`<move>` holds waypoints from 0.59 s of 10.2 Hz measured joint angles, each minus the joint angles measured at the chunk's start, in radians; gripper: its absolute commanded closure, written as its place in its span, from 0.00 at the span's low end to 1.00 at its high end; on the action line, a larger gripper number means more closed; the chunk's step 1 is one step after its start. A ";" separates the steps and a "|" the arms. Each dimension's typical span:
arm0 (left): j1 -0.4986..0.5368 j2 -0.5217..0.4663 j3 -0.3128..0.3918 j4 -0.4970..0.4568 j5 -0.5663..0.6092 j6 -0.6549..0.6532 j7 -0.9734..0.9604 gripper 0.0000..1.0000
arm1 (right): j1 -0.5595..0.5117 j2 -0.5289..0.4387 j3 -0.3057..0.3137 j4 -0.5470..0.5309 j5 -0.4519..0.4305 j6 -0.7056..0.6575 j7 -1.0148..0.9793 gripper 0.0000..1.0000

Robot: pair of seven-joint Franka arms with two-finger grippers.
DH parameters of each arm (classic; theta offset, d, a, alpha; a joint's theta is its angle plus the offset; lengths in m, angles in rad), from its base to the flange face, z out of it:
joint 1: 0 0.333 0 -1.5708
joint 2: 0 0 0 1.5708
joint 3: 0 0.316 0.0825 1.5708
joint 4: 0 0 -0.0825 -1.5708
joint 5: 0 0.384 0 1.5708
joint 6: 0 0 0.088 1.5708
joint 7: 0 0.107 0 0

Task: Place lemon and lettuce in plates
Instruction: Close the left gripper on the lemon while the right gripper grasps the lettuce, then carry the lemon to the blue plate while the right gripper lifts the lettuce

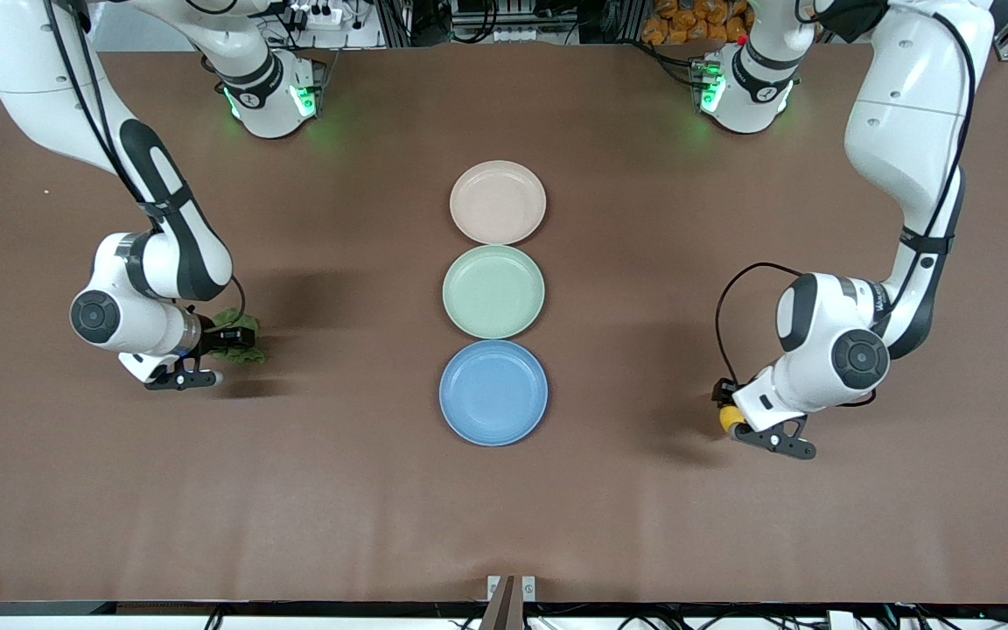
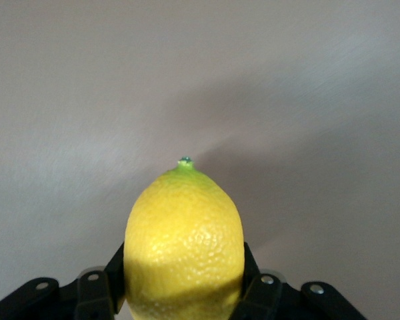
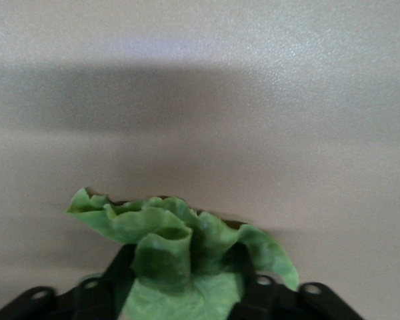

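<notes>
My left gripper [image 1: 738, 422] is shut on the yellow lemon [image 1: 731, 417] at the left arm's end of the table, level with the blue plate [image 1: 493, 393]. In the left wrist view the lemon [image 2: 184, 233] sits between the black fingers [image 2: 251, 273], green tip pointing away. My right gripper [image 1: 222, 343] is closing on the wrinkled green lettuce [image 1: 240, 336] at the right arm's end of the table. In the right wrist view the lettuce [image 3: 180, 247] bunches between the fingers [image 3: 120, 270]. The beige-pink plate [image 1: 498, 201] is empty. I cannot tell whether either item touches the table.
A pale green plate [image 1: 493, 290] lies between the beige-pink and blue plates, the three in a row down the middle of the brown table [image 1: 338, 490]. All three plates are empty. The arm bases stand at the table's edge farthest from the front camera.
</notes>
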 measured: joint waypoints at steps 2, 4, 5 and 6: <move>-0.033 -0.032 -0.053 0.022 -0.009 0.000 -0.126 1.00 | 0.000 0.000 -0.001 0.013 0.000 -0.013 0.000 0.83; -0.046 -0.039 -0.141 0.034 -0.009 0.000 -0.285 1.00 | 0.000 0.000 0.001 0.045 0.000 -0.080 -0.001 0.95; -0.072 -0.039 -0.168 0.045 -0.009 0.001 -0.361 1.00 | 0.001 0.000 0.002 0.062 0.000 -0.105 -0.001 1.00; -0.117 -0.037 -0.175 0.068 -0.009 0.002 -0.438 1.00 | 0.002 0.000 0.004 0.079 0.000 -0.134 -0.002 1.00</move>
